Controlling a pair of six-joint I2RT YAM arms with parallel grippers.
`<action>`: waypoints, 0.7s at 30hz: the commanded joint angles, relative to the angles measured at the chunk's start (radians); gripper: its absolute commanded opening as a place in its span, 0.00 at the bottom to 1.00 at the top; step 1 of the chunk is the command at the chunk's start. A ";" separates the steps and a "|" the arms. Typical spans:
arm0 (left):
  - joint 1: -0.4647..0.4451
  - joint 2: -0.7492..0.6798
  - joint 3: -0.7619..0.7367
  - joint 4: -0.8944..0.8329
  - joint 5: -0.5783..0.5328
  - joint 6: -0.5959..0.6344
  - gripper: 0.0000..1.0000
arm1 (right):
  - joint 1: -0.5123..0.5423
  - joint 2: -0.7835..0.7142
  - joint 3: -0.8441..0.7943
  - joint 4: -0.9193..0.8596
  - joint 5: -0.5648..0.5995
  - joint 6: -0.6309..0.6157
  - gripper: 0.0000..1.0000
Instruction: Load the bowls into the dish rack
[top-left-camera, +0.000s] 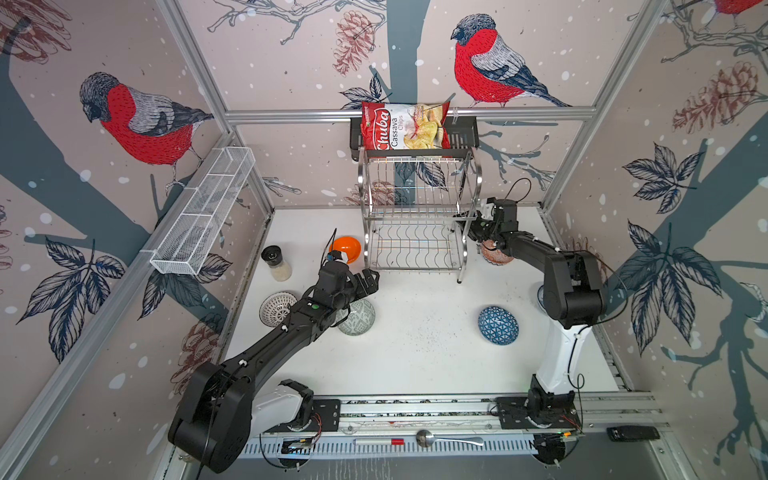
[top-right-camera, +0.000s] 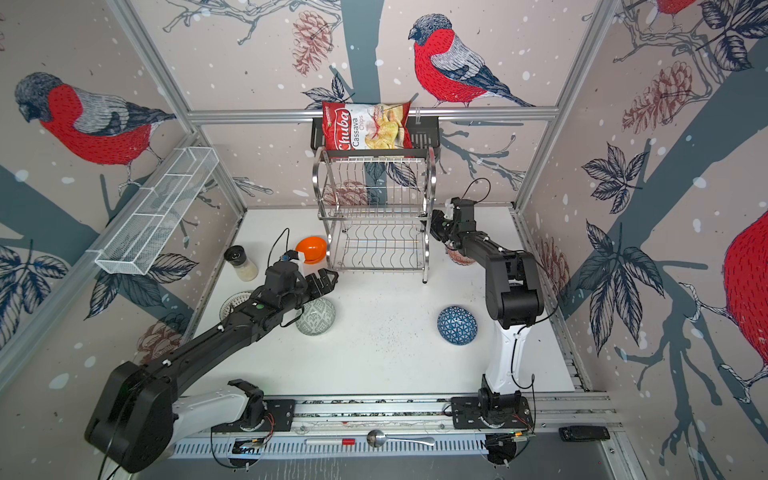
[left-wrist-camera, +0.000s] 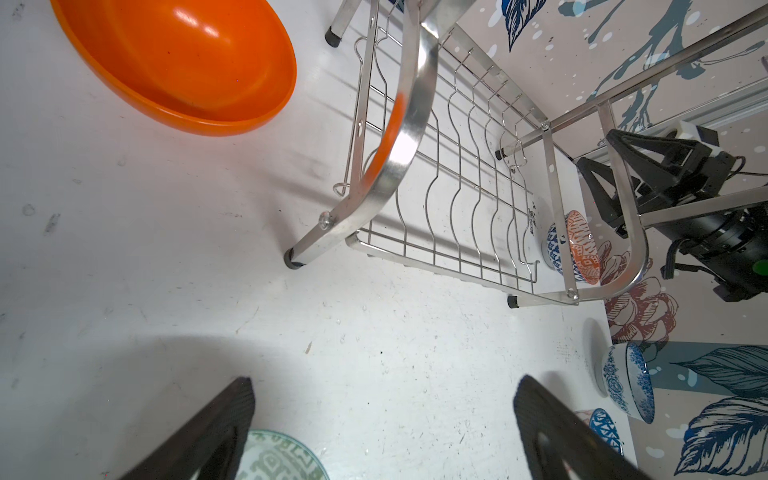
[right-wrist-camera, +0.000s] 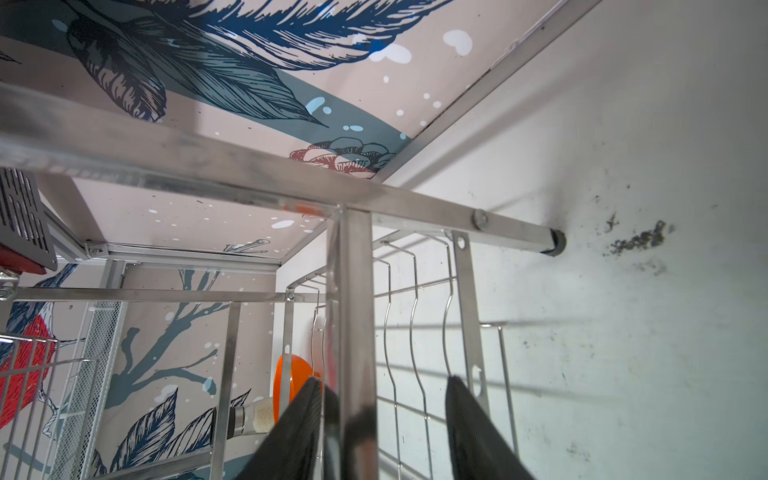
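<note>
2 bowls are mostly hidden under the right arm: the red-orange bowl (top-left-camera: 494, 254) just beside the dish rack (top-left-camera: 415, 216), and the blue-floral bowl (left-wrist-camera: 623, 380) near the tabletop (top-left-camera: 415, 357) edge. The bag (top-left-camera: 403, 126) reads "Chuba Cassava Chips". The left gripper (left-wrist-camera: 384, 379) gapes empty. The right gripper (right-wrist-camera: 384, 379) is parted astride a rack upright. Bare tabletop lies before the rack.

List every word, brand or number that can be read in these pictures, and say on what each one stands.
"Chuba": the brand, in large white letters on the chips bag in the black shelf.
"Cassava Chips": on the same bag, beside the brand.
The small print near the bag's top edge is too small to read.
Nothing else carries readable text.
</note>
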 joint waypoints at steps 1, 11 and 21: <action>0.001 -0.020 0.000 -0.019 0.009 -0.001 0.98 | 0.001 -0.042 -0.010 0.006 0.022 -0.023 0.57; 0.002 -0.106 -0.022 -0.079 -0.015 0.008 0.97 | -0.003 -0.195 -0.115 -0.044 0.109 -0.070 0.93; 0.001 -0.131 0.030 -0.283 -0.087 0.054 0.98 | -0.011 -0.405 -0.332 -0.044 0.237 -0.112 1.00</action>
